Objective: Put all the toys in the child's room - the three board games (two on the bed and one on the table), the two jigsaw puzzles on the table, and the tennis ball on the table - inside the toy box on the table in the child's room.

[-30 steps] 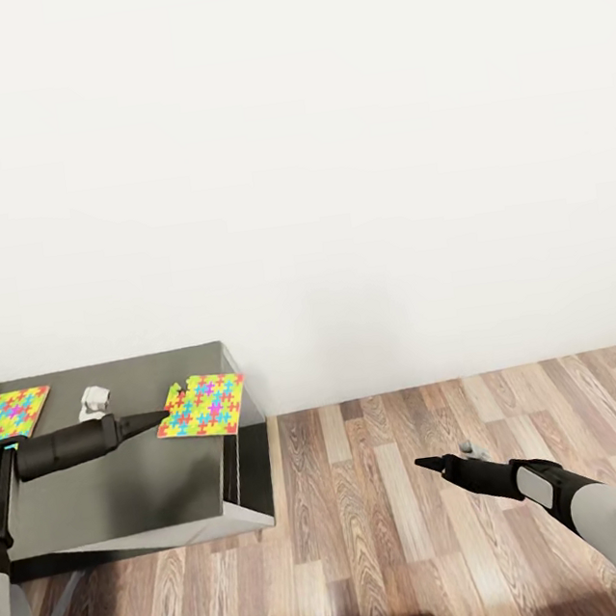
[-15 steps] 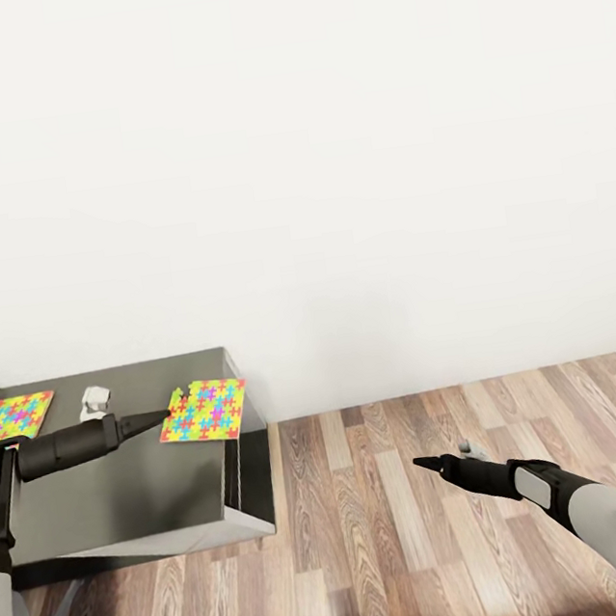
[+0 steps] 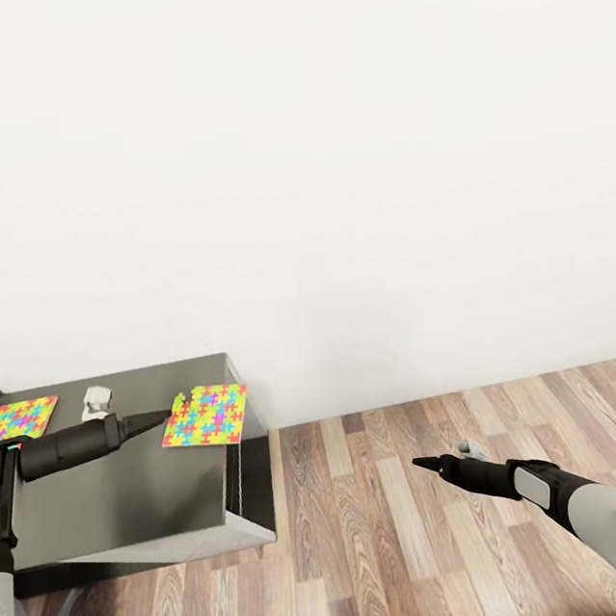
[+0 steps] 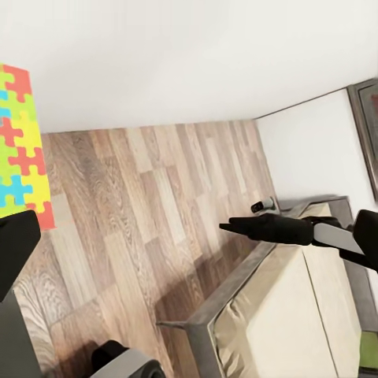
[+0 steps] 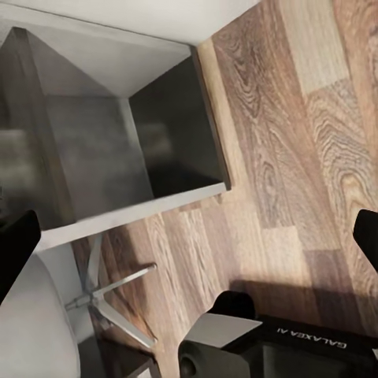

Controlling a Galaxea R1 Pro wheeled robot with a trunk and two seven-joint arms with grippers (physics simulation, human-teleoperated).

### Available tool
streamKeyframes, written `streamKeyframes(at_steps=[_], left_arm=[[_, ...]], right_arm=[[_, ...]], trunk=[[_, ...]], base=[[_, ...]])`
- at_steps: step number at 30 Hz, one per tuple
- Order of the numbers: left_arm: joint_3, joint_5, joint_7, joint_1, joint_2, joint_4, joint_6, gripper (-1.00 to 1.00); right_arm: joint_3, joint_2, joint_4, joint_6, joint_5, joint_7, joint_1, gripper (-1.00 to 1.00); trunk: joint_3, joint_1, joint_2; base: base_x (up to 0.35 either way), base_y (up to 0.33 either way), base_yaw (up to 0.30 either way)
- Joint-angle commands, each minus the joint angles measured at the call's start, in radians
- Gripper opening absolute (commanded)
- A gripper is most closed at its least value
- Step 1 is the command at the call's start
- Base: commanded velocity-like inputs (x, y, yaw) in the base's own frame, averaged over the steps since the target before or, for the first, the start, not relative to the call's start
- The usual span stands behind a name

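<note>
2 jigsaw puzzles lie on the dark surface (image 3: 127, 487), not yet boxed: the near puzzle (image 3: 206, 416) just beside the open left gripper (image 3: 171, 414), the far puzzle (image 3: 19, 420) apart. The right gripper (image 3: 421, 464) hangs open, empty.

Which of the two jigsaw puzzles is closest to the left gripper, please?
The jigsaw puzzle at the dark unit's right edge, right at the left gripper's tip. The other puzzle lies at the far left, behind the arm.
</note>
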Motion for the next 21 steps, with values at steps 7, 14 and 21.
streamKeyframes(at_steps=[7, 14, 21], left_arm=[[0.001, -0.011, -0.009, -0.001, -0.007, -0.001, 0.008, 1.00], [0.001, -0.011, -0.009, -0.001, -0.016, -0.001, 0.007, 1.00], [0.001, -0.011, -0.009, -0.001, -0.024, -0.001, 0.007, 1.00]], right_arm=[[0.006, 0.001, -0.001, 0.007, -0.010, 0.001, 0.000, 1.00], [0.006, -0.001, -0.001, 0.007, -0.011, 0.002, 0.000, 1.00], [0.006, 0.000, -0.001, 0.007, -0.011, 0.002, 0.000, 1.00]], trunk=[[0.010, 0.001, -0.002], [0.022, 0.001, -0.002], [0.033, 0.001, -0.002]], base=[[0.000, 0.000, 0.000], [0.000, 0.000, 0.000], [0.000, 0.000, 0.000]])
